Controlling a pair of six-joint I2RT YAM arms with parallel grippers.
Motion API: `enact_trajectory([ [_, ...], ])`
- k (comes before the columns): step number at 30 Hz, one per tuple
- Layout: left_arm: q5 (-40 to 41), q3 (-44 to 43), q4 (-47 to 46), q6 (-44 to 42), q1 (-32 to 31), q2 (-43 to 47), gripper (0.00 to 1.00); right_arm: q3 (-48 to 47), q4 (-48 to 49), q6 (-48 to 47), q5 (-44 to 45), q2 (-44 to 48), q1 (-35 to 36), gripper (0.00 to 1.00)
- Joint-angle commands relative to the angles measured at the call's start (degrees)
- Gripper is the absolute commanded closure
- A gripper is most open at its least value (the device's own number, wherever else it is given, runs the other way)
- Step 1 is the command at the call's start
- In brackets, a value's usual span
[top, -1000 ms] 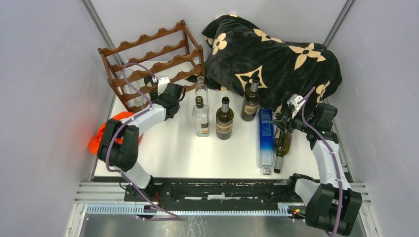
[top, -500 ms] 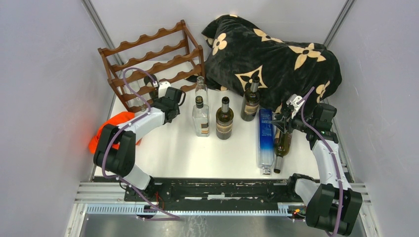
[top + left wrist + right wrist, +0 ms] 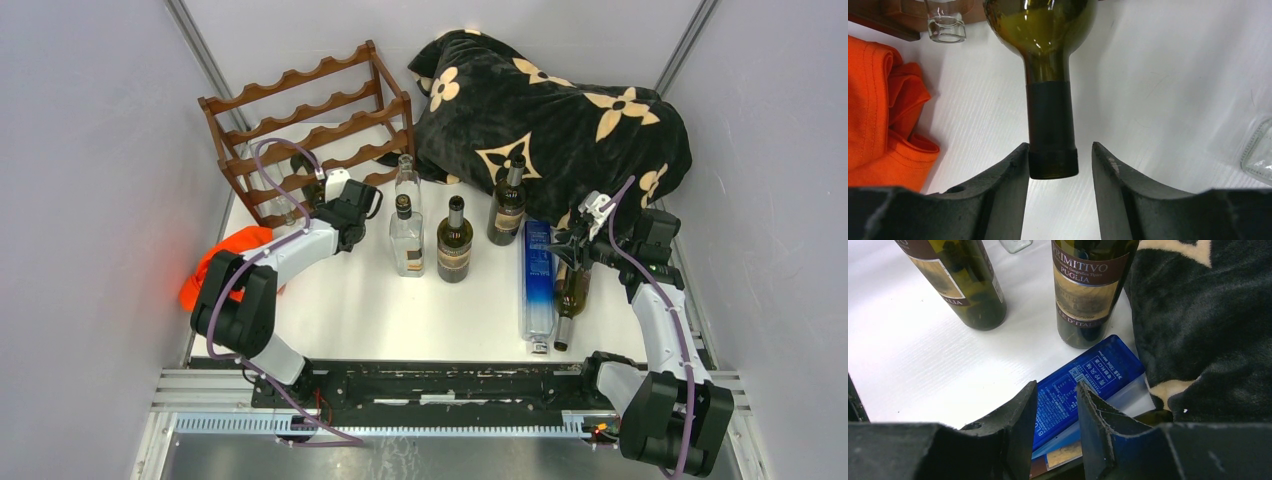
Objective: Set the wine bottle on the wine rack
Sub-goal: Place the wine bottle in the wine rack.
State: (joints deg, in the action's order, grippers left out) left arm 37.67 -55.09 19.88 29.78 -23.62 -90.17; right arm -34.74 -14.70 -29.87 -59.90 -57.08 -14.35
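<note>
At the low front of the wine rack (image 3: 285,75) a green wine bottle (image 3: 1048,110) lies on its side, body in toward the rack and neck pointing out over the white bench (image 3: 350,300). I cannot tell whether it rests on a rail. The left pincer (image 3: 1060,152) stands open around the tip of that neck without clamping it, with an orange cloth (image 3: 878,100) just beside it. Well away from the rack, the right pincer (image 3: 1057,390) is partly open above a blue bottle (image 3: 1083,375) lying flat.
</note>
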Motion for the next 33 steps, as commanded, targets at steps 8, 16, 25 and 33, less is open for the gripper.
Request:
enact_trajectory([
  [8,5.8,-3.2,-0.5,-0.2,0.0,-2.6,0.68,-1.7,0.9,-0.9,-0.2,0.1,0.2,0.59],
  [16,8.3,-2.0,-3.8,-2.6,0.0,-6.5,0.94,-1.7,0.6,-1.0,-0.2,-0.1,0.2,0.59],
  [25,10.7,-2.9,-8.1,-5.2,0.2,-9.6,0.96,-1.8,0.6,-1.2,-0.1,-0.4,0.3,0.59],
  [33,11.5,-3.7,-12.3,-10.2,1.6,-9.2,0.98,-2.0,0.1,-1.5,-0.1,-0.6,0.6,0.59],
])
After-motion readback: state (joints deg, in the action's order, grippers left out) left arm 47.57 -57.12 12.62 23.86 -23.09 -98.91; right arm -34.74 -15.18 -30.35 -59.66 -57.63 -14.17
